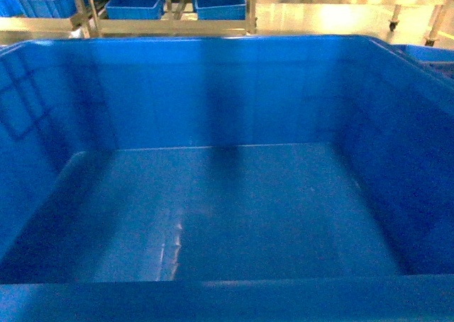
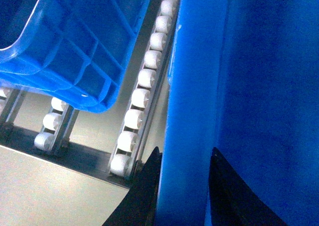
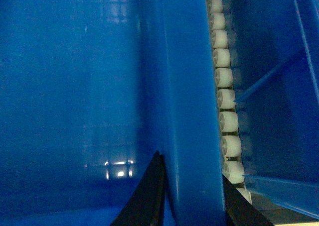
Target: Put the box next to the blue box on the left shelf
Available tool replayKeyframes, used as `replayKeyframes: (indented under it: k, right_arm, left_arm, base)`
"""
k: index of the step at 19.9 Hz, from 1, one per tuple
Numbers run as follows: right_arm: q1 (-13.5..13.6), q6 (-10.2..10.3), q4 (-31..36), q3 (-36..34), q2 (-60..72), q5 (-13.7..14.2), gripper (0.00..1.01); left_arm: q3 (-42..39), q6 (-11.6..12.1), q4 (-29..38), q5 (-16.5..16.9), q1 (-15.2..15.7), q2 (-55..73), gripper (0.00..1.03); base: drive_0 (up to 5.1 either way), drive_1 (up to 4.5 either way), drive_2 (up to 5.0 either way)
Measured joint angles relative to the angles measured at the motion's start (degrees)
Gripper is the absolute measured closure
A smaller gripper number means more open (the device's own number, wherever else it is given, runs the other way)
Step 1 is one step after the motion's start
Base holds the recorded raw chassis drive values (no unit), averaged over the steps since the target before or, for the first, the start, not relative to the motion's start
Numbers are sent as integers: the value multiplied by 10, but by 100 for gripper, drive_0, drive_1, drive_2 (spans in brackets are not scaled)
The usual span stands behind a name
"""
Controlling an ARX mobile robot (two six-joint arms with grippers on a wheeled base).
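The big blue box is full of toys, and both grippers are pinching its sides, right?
Not quite. The box is empty: the head view shows only its bare floor. The rest holds: the left gripper has a black finger on each side of one wall, and the right gripper clamps the other wall the same way.

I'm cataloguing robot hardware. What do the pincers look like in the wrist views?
Only the fingers show. The left pincer has two plain black, tapering, pointed fingers; the right pincer looks the same, black and wedge-shaped. No cables, markings or arm links are visible.
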Motion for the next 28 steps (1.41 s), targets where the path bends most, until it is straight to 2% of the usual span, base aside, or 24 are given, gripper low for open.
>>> replayKeyframes:
  k: [4,8,11,12,13,14,16,17,19,20,21,23,24,25,27,28]
  right_arm:
    - [10,6,9,0,12,2,87]
    - [18,24,9,-6,24,-4,88]
    - [22,36,4,-7,24,-2,88]
    - [22,50,-2,-7,24,-2,89]
    - [26,68,-6,-7,24,-4,89]
    - [29,72,-7,-7,24,-4,90]
    - [34,84,-5,-7,23,-1,85]
    - [37,84,-4,-7,23,15,81]
    - [38,86,-3,-6,22,25,78]
    - [38,86,-1,-5,21,32,74]
    - [34,85,-3,0,18,41,65]
    - [23,81,-5,7,6,48,45]
    - [23,76,-4,18,2,52,34]
    - [23,69,-1,34,-2,52,23]
    - [24,55,6,67,-14,52,2]
    - [24,47,8,84,-20,57,4]
  left_arm:
    - [-20,7,19,14,27,-10,85]
    - [-42,33,46,35,54,-11,85]
    - [-47,50,60,41,59,-12,85]
    - [-49,43,68,36,57,-11,79]
    - [-53,14,70,2,52,-5,69]
    - [-54,6,71,-6,52,-3,67]
    - [-56,-31,75,-26,52,5,58]
    - [-56,-35,76,-28,51,5,56]
    - [-56,-44,77,-30,50,5,52]
    - [-56,-51,79,-35,49,4,49]
    - [-55,-70,100,-37,47,-3,38]
    - [-53,-73,127,-55,44,-14,19]
    - [-49,-67,153,-56,44,-21,9]
    - [-39,-55,174,-62,44,-28,3]
    - [-13,-23,216,-73,44,-38,5]
    - [1,-1,237,-82,44,-46,5]
  base:
    - [0,0,0]
    - [0,0,0]
    - [0,0,0]
    - [0,0,0]
    - [0,0,0]
    - [0,0,0]
    - [0,0,0]
    - [0,0,0]
    - [0,0,0]
    - [0,0,0]
    - [0,0,0]
    - [0,0,0]
    - [0,0,0]
    - [0,0,0]
    - [0,0,0]
    - [0,0,0]
